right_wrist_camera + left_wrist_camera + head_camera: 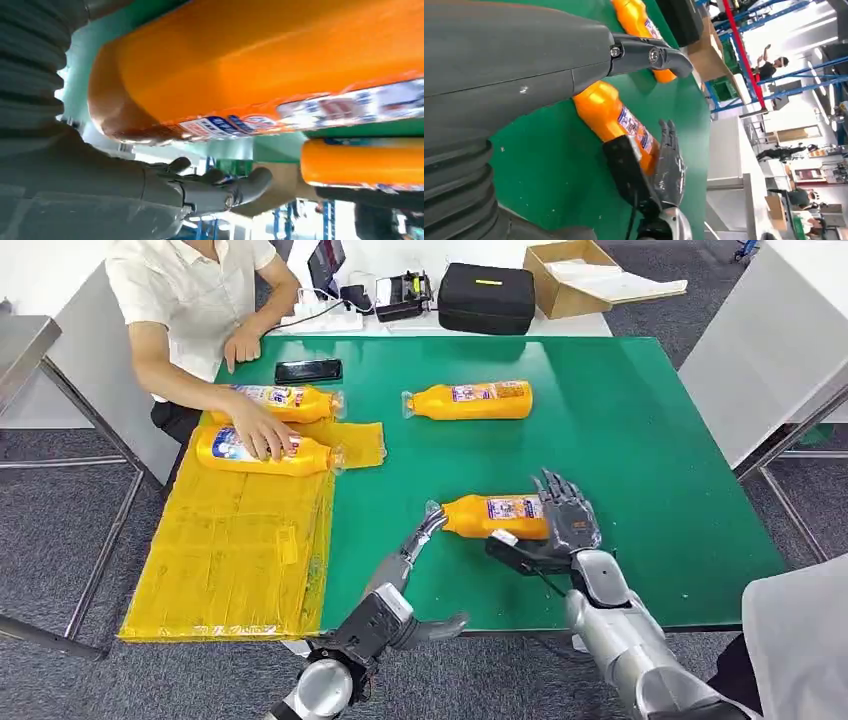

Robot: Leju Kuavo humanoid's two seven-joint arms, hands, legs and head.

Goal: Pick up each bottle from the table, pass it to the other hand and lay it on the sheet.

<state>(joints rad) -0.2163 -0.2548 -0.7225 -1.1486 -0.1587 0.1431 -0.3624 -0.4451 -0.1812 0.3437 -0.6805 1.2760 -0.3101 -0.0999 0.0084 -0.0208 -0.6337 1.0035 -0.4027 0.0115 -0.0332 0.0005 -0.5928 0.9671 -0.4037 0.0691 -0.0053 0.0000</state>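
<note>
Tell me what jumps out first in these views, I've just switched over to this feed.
The right robot hand grips an orange bottle near the green table's front edge, while the left robot hand reaches toward its cap end. At the left, a person's hand rests on one of two bottles lying on the yellow sheet. Another bottle lies alone mid-table.

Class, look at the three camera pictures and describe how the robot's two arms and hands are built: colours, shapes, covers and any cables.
Both arms are silver metal tubes with rounded joints. The right hand has dark grey, segmented fingers, and a thin black cable runs along its wrist. The left hand is slim, silver-grey, behind a black wrist block. Close up, a grey ribbed cover and a thick smooth grey thumb with small screws show.
</note>
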